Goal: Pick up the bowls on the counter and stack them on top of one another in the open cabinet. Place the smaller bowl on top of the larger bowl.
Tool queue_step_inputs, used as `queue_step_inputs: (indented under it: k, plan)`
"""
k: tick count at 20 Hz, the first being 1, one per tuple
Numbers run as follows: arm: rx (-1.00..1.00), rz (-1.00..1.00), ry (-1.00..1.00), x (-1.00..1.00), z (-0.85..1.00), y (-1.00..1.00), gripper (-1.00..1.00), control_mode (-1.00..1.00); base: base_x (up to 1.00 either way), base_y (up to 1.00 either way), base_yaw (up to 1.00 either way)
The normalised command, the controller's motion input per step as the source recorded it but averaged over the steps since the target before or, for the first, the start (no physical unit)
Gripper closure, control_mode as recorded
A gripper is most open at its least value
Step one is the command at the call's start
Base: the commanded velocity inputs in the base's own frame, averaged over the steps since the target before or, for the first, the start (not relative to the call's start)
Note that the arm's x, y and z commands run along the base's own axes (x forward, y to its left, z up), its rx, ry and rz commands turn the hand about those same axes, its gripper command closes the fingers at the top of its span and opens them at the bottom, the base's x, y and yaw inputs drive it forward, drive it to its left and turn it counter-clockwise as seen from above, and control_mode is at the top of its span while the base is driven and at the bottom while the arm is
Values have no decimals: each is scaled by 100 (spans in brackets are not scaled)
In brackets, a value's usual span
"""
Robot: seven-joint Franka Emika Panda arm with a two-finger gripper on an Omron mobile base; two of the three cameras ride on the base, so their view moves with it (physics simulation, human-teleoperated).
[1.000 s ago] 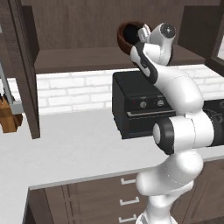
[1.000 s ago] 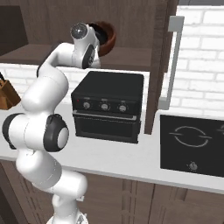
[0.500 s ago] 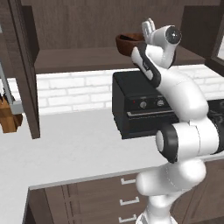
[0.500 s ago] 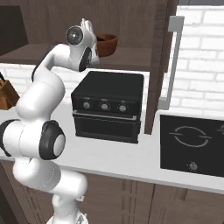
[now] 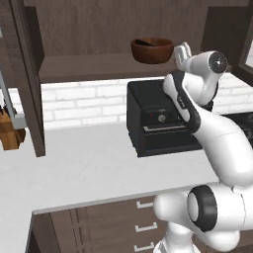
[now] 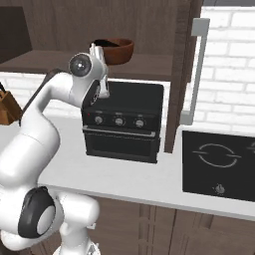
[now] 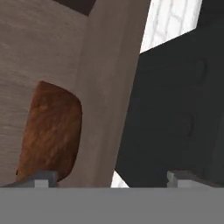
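The larger bowl (image 5: 152, 50) (image 6: 113, 50), reddish-brown with a dark inside, stands upright on the shelf of the open cabinet (image 5: 89, 66) (image 6: 45, 60). Whether the smaller bowl lies inside it I cannot tell. My gripper (image 5: 181, 51) (image 6: 98, 53) hovers just beside the bowl at shelf height, open, with nothing between its fingers. In the hand view the brown bowl (image 7: 50, 135) shows at the left beyond the shelf's front edge (image 7: 109, 87), and the gripper (image 7: 111, 177) stands wide apart. The counter (image 5: 89, 163) (image 6: 124, 179) lies below.
A black toaster oven (image 5: 158, 123) (image 6: 124, 119) (image 7: 175, 109) sits on the counter under the shelf. A knife block (image 5: 10, 131) (image 6: 7, 107) stands at the far left. A cooktop (image 6: 219, 159) lies at the right. Open cabinet doors (image 5: 27, 74) (image 6: 194, 69) flank the shelf.
The jaws have opened and let go of the brown bowl, which now rests upright on the shelf. The hand has drawn back from it toward the shelf's front.
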Motion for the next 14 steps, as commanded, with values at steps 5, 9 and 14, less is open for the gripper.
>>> queue_step_inputs:
  k: [5,9,14]
  plan:
    - [0,0,45,-100,-100,-2,-100,-100,0,0,0]
    - [-7,3,51,-42,-98,0,-100,-100,0,0,0]
    - [-4,16,90,12,-70,-11,-100,-100,0,0,0]
